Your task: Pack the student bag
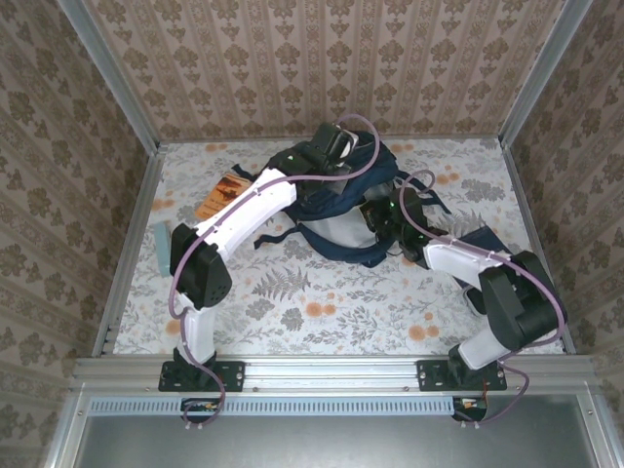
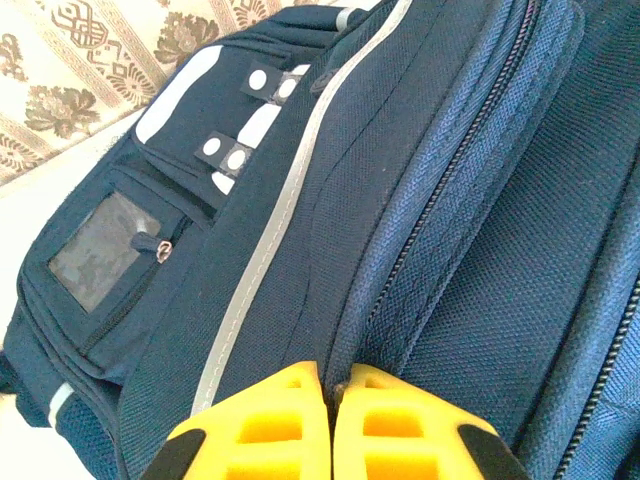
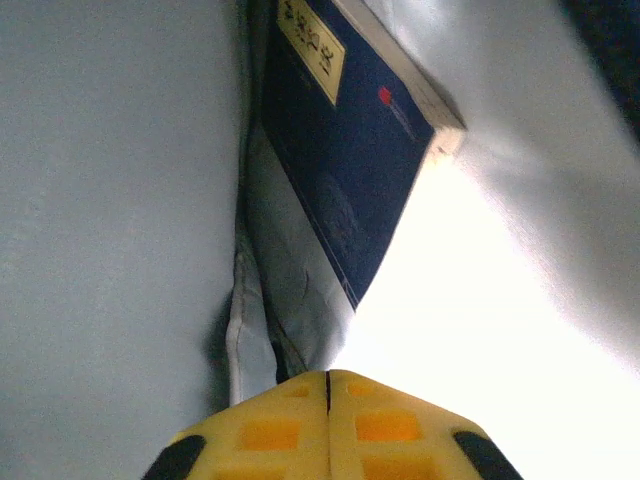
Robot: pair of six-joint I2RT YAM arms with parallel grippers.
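From above, the student bag (image 1: pixel 341 190) lay at the far middle of the table (image 1: pixel 322 312). The left arm (image 1: pixel 244 210) reached over its far side, and the right arm (image 1: pixel 458 258) reached into its near opening. An orange booklet (image 1: pixel 222 193) lay on the table to the left of the bag, apart from it. By that, packing looked unfinished.

At the left wrist, the left pincer (image 2: pixel 330 425) was closed, its yellow fingertips pressed against the bag's navy fabric beside a zip. Whether a fold of cloth was caught between them could not be told. The bag's white stripe and front pocket ran off to the left.

At the right wrist, the right pincer (image 3: pixel 328 420) was closed on nothing. It sat inside the bag, with pale lining on both sides. A navy book (image 3: pixel 345 180) with a yellow label stood tilted against the lining beyond the tips, not touching them. One item looked packed. At least the booklet remained, and probably the zip too.
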